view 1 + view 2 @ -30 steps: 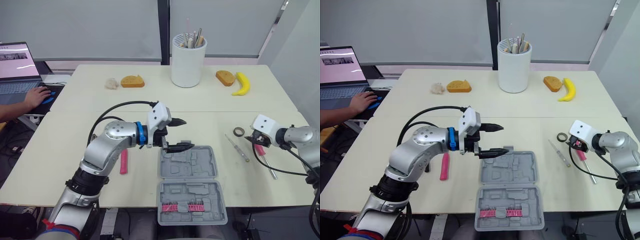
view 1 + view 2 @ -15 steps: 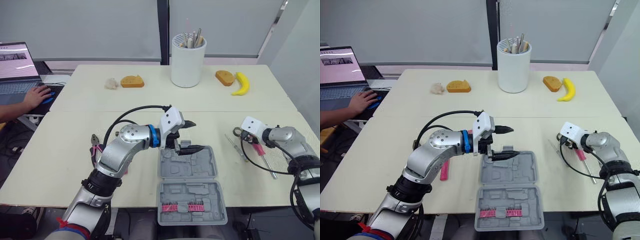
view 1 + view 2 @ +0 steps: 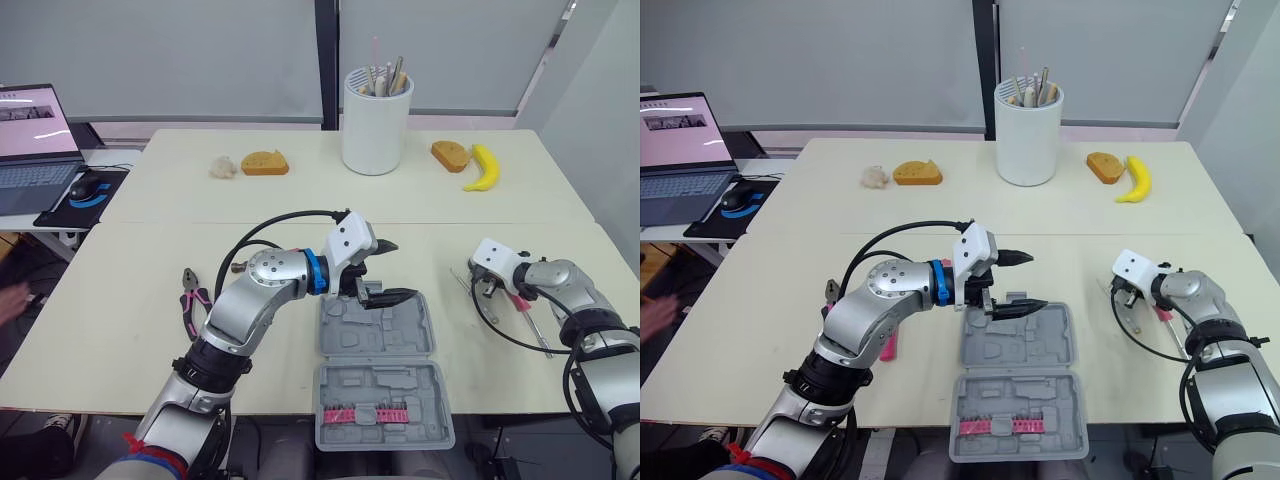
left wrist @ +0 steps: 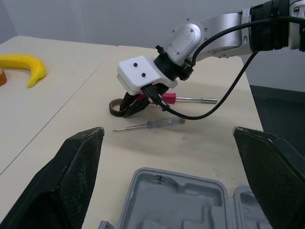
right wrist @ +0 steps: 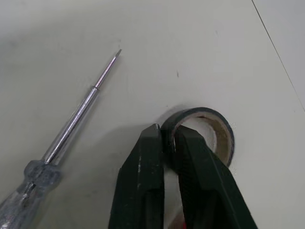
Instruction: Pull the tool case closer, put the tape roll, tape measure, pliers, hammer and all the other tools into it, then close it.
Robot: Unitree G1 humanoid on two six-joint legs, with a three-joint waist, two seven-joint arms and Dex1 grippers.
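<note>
Grey tool case (image 3: 376, 330) open | left hand (image 3: 400, 269) spread above it | right hand (image 5: 167, 131) pinching tape roll (image 5: 228, 142)

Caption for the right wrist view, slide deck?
Right gripper pinches the wall of the tape roll; a clear-handled screwdriver lies alongside.

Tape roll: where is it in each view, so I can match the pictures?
Left and right eye views: right of the tool case, hidden beneath the right gripper.
Left wrist view: the tape roll is a dark ring behind that gripper's fingers.
Right wrist view: at the gripper's fingertips, its wall between them.
Shared landmark: the clear-handled screwdriver beside it.
</note>
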